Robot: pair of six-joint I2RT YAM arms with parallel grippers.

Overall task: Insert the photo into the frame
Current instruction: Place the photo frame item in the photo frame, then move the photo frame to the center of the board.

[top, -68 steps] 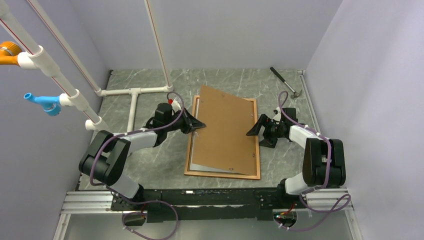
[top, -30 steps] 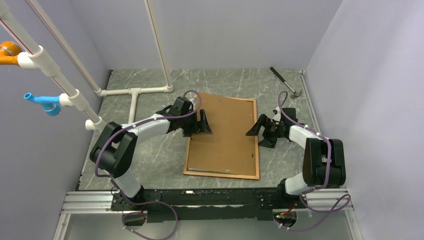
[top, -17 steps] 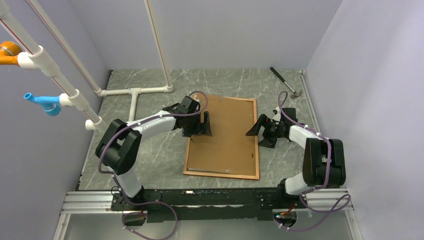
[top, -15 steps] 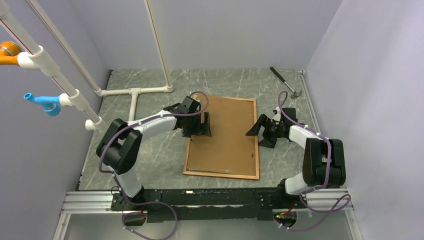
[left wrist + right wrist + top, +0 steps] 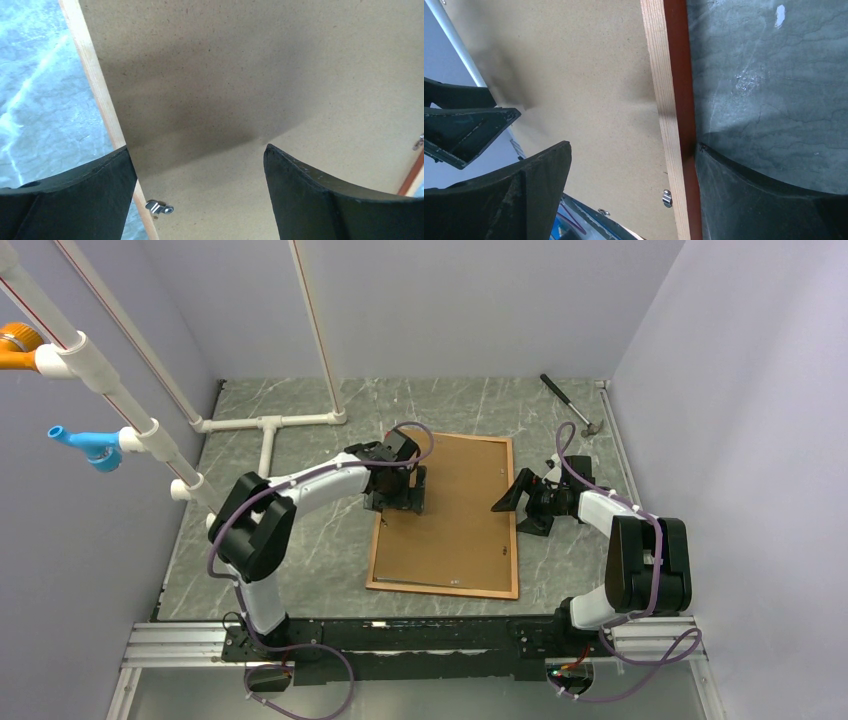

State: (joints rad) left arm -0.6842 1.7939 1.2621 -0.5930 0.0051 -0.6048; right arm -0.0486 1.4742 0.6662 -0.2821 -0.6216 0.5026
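Note:
The reddish-brown frame [image 5: 517, 540] lies flat on the marble table, and the brown fibreboard backing panel [image 5: 455, 510] rests inside it. The photo is hidden under that panel. My left gripper [image 5: 402, 502] is open, low over the frame's left rail [image 5: 95, 85]. One finger [image 5: 65, 195] is on the table side and the other over the panel [image 5: 240, 75]. My right gripper [image 5: 512, 515] is open astride the right rail [image 5: 671, 100]. Its inner finger [image 5: 524, 195] hangs above the panel [image 5: 584, 75]. Neither gripper holds anything.
Small metal turn clips [image 5: 159, 207] [image 5: 667, 197] sit on the rails' inner edges. A hammer [image 5: 572, 405] lies at the back right. White pipework [image 5: 265, 425] runs across the back left, with a blue fitting [image 5: 88, 445] on it. Grey walls close in on both sides.
The backing panel, earlier tilted and skewed, now lies flat in the frame. My left gripper has come down onto the frame's left edge and opened wider. The right arm has stayed still.

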